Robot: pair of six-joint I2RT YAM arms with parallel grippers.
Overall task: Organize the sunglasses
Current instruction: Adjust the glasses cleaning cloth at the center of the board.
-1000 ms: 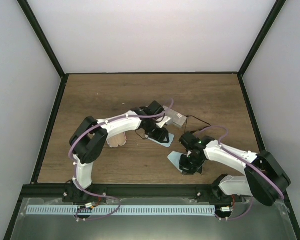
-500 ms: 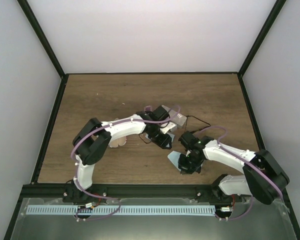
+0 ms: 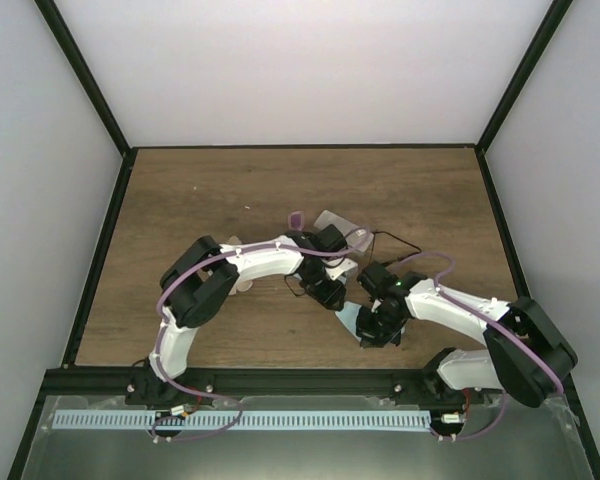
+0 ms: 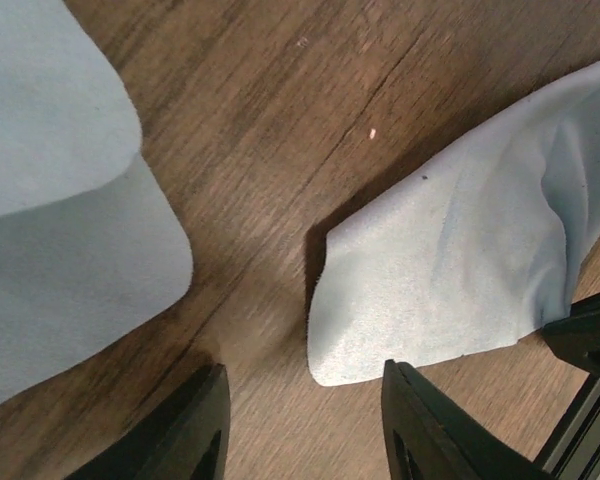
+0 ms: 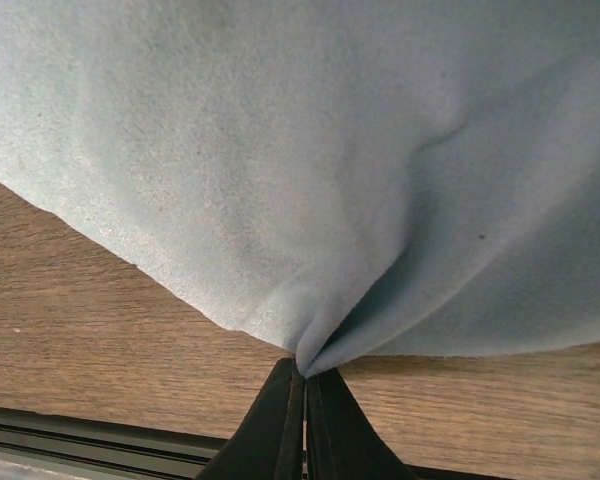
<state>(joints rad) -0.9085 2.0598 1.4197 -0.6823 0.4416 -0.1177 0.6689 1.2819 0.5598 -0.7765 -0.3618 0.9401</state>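
The purple-tinted sunglasses (image 3: 298, 218) lie at the back of the table beside a clear grey case (image 3: 336, 226). The thin black wire-frame sunglasses (image 3: 398, 243) lie right of that case. My left gripper (image 3: 328, 292) (image 4: 305, 430) is open and empty, low over bare wood between two light blue cloths. One cloth (image 4: 60, 200) is on its left, the other (image 4: 460, 260) on its right. My right gripper (image 3: 380, 326) (image 5: 303, 375) is shut on the edge of that second cloth (image 3: 348, 318) (image 5: 310, 170), bunching it. No sunglasses show in either wrist view.
A pink-striped oval case (image 3: 242, 282) lies partly under the left arm. Black frame rails run along the table's sides, and one shows at the bottom of the right wrist view (image 5: 100, 430). My right gripper's black body (image 4: 590, 335) is close to the left gripper.
My left arm has swung right and nearer, from the middle of the table to just beside the right gripper's cloth, uncovering the purple sunglasses. The right gripper has stayed shut on the cloth, hardly moving.
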